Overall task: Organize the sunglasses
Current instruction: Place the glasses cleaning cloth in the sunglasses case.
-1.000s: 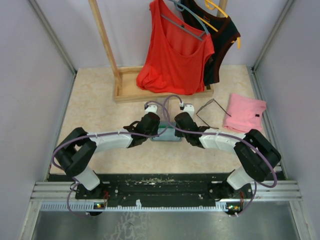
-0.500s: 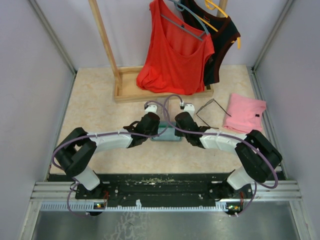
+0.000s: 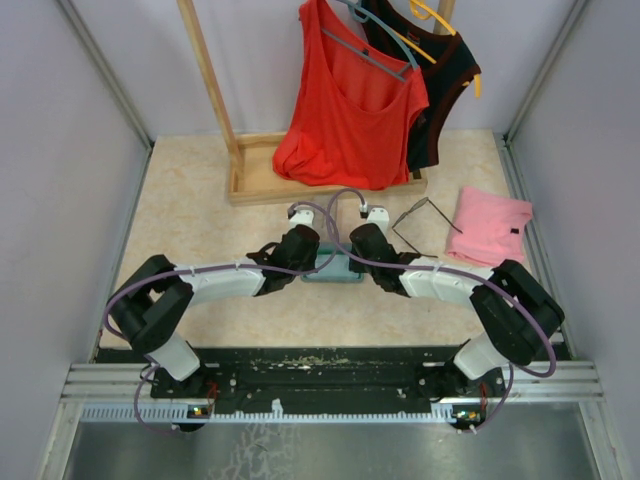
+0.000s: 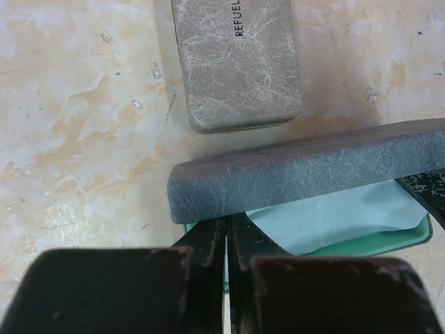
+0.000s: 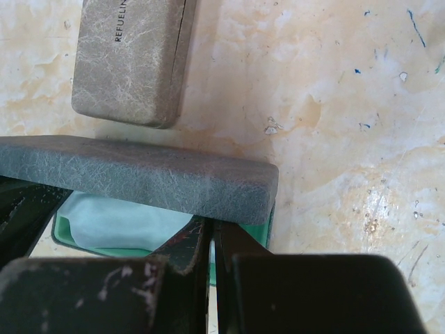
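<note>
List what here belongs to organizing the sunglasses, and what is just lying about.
Belongs to the job:
- sunglasses, one pair in view
- open dark grey glasses case
- light blue wiping cloth inside that case
- closed glasses case

Just lying about:
- pink folded garment
- red top on a hanger
- black top on a hanger
- wooden rack

Counted: one pair of sunglasses; two glasses cases, one closed, one open; one light blue wiping cloth; two hanging tops, red and black; one folded pink garment; one wooden rack.
</note>
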You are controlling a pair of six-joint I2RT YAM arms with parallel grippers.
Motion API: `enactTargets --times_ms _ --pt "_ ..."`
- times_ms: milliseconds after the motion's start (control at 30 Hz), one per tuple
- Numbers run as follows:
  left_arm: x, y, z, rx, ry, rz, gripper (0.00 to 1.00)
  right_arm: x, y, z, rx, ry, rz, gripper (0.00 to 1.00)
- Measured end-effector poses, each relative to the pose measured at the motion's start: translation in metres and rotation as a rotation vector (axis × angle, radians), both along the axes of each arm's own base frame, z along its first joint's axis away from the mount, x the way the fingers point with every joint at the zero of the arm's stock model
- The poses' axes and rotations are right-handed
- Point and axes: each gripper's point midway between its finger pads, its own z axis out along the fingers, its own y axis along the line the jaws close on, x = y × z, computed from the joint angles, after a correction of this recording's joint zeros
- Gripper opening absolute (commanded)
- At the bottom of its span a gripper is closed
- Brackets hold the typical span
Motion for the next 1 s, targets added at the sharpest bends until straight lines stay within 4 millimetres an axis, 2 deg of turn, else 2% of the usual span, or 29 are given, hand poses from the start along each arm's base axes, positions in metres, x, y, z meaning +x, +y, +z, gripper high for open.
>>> enactTargets --times_ms 600,1000 --pt "-0.003 -0.002 -0.009 0.011 0.023 -0.022 0.0 0.0 0.0 -0.001 -0.002 0.002 0.0 0.0" --pt "-0.003 -0.002 -0.009 0.011 0.023 -0.022 0.0 -0.002 -0.002 -0.01 -0.023 0.024 0.0 0.11"
